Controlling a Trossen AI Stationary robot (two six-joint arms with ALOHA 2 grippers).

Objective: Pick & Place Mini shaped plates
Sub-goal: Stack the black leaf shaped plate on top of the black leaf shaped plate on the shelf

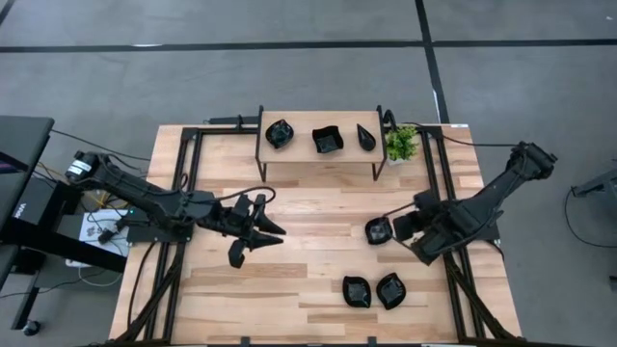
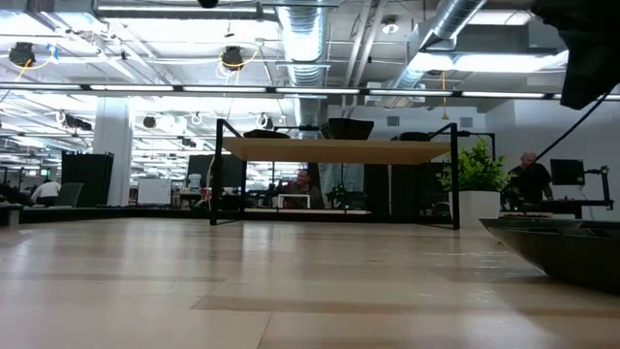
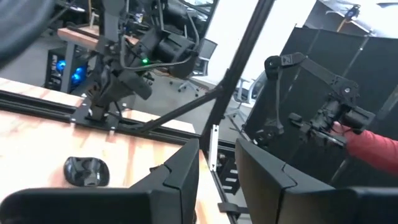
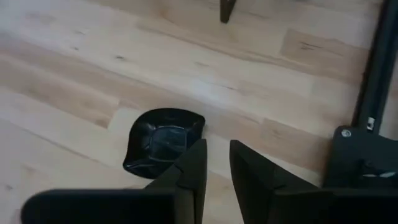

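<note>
Three glossy black mini plates sit on the raised wooden shelf [image 1: 318,123]: a round one [image 1: 280,133], a square one [image 1: 327,141] and a teardrop one [image 1: 366,137]. Two more lie flat near the table's near edge [image 1: 357,291] [image 1: 390,291]. Another plate [image 1: 379,231] [image 4: 163,142] rests flat on the table right of centre. My right gripper [image 1: 397,229] [image 4: 219,171] is open by a narrow gap just beside that plate, over bare wood. My left gripper [image 1: 253,241] [image 3: 217,177] is open over the table's left middle, near no plate.
A small green potted plant [image 1: 401,145] stands at the shelf's right end. Black frame rails run along the table's left and right sides [image 1: 183,193]. The low view shows one plate's rim [image 2: 562,247] close by. A person's red sleeve [image 3: 373,146] shows beyond the table.
</note>
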